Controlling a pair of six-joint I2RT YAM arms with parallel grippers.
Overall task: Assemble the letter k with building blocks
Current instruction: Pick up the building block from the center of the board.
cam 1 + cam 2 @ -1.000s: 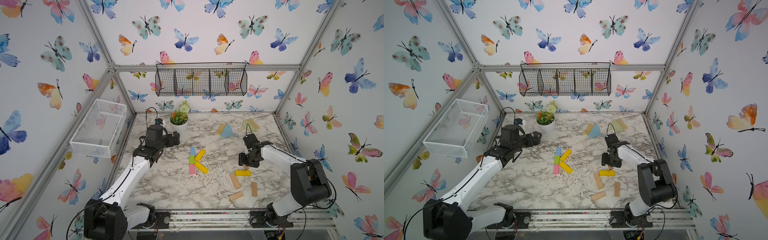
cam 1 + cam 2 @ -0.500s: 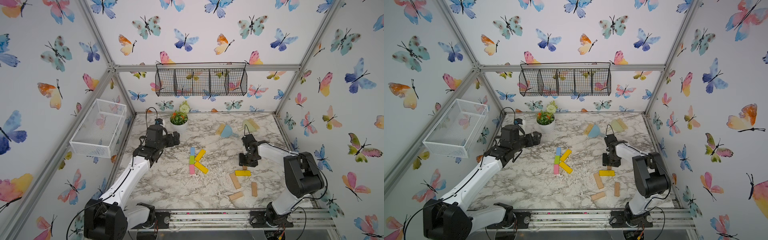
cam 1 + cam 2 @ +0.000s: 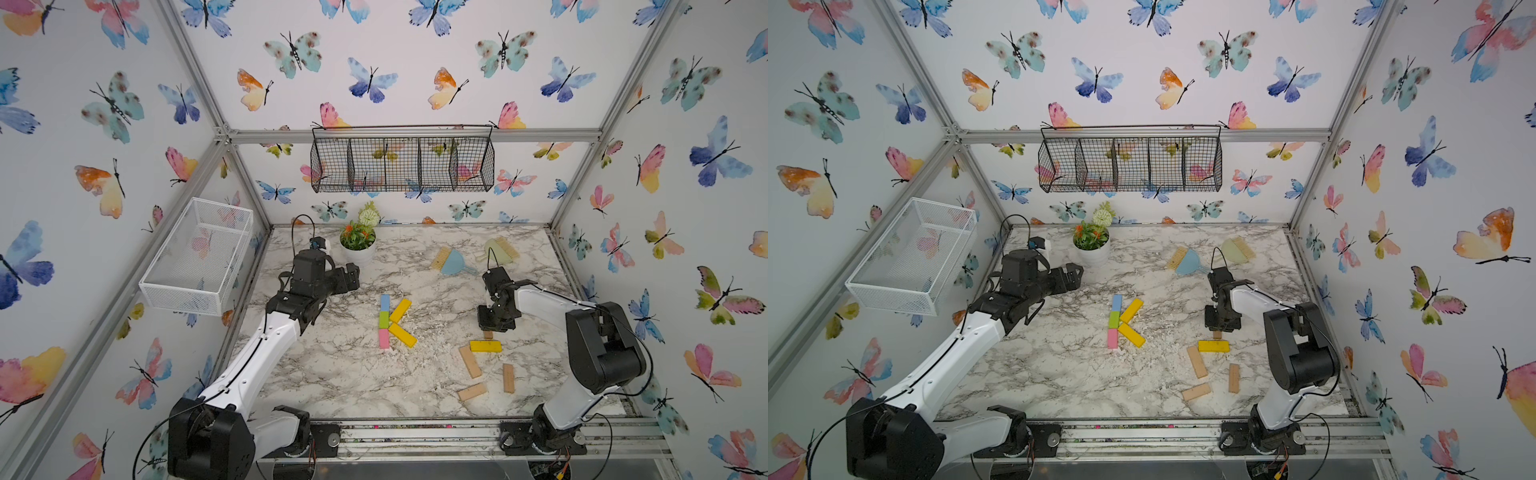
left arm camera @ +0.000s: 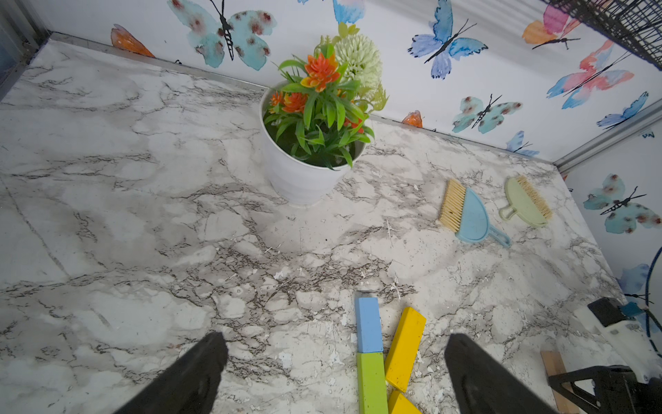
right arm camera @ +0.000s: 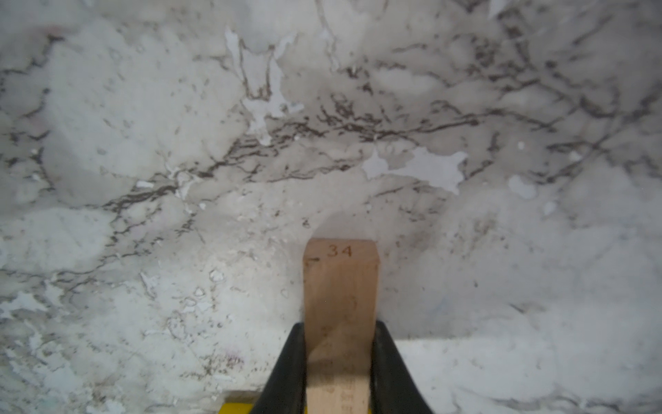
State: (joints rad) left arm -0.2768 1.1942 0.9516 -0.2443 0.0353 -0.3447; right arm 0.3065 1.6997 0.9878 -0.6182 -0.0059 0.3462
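**Q:** How is the right arm posed?
**A:** In both top views it reaches in from the lower right of the frame. The elbow is raised and the wrist is bent straight down. The right gripper (image 3: 492, 325) points at the marble table (image 3: 340, 374), right of centre.

**Q:** Is it holding anything?
**A:** Yes. In the right wrist view its black fingers (image 5: 286, 358) are pressed against the long sides of a tan block (image 5: 340, 286). The block's free end is stamped "34". I cannot tell whether the block is lifted off the table.

**Q:** What lies nearest?
**A:** A lone yellow block (image 3: 485, 346) lies just below the gripper in the frame, crosswise to the held one. Three loose tan blocks (image 3: 470, 361) are scattered further toward the lower right.

**Q:** And the letter?
**A:** It is at the centre of the frame, well to the left of the right gripper. A light blue block (image 3: 385, 302), a green block (image 3: 383, 319) and a pink block (image 3: 383, 338) form a vertical line, end to end. Two slanted yellow blocks (image 3: 400, 310) branch rightward from the green one.

**Q:** The left arm?
**A:** It rises from the lower left of the frame. The left gripper (image 3: 347, 279) hovers above and to the left of the letter, jaws spread wide and holding nothing.
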